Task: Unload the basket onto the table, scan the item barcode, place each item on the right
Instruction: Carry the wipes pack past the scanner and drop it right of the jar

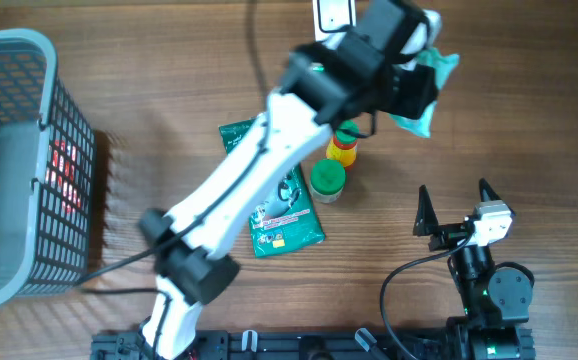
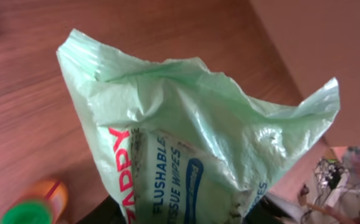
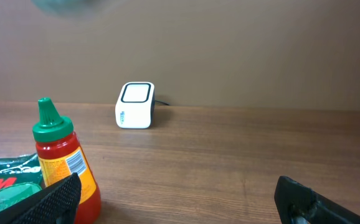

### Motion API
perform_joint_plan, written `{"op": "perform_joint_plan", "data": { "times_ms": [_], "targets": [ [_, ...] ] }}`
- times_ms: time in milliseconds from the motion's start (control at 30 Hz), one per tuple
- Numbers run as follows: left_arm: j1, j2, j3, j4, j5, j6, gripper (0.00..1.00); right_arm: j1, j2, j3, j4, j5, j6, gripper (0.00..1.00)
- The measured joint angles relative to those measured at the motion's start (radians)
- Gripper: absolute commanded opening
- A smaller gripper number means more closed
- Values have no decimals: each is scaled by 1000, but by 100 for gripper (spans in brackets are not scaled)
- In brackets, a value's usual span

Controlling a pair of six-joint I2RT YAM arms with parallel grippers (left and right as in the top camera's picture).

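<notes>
Highest toward the overhead lens is the left arm (image 1: 239, 190), reaching diagonally from the near edge to the far right. At far left sits a grey basket (image 1: 29, 45). Mid-bench (image 1: 529, 130), a green packet (image 1: 289, 215) lies flat, with a green-lidded jar (image 1: 327, 180) and a red sauce bottle (image 3: 61, 162) just beside it. A white scanner (image 3: 135, 104) stands at the far edge. Just right of it, the left end effector (image 1: 417, 98) is clenched on a pale green wipes pack (image 2: 192, 143), lifted off the bench. At lower right, the right end effector (image 1: 453, 190) is released, its fingers spread wide.
</notes>
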Motion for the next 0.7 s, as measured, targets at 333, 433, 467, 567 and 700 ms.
{"op": "perform_joint_plan", "data": {
  "times_ms": [333,433,467,567,700],
  "targets": [
    [-57,264,-3,-18,-11,-1,37,0,0,0,0,0,0,100],
    [-90,327,-8,-104,-82,-31,37,0,0,0,0,0,0,100],
    [-100,339,-12,-120,-108,-43,37,0,0,0,0,0,0,100],
    [-127,358,-15,-199,-203,-81,37,0,0,0,0,0,0,100],
    [-129,365,-15,-229,-267,-106,41,0,0,0,0,0,0,100]
  ]
}}
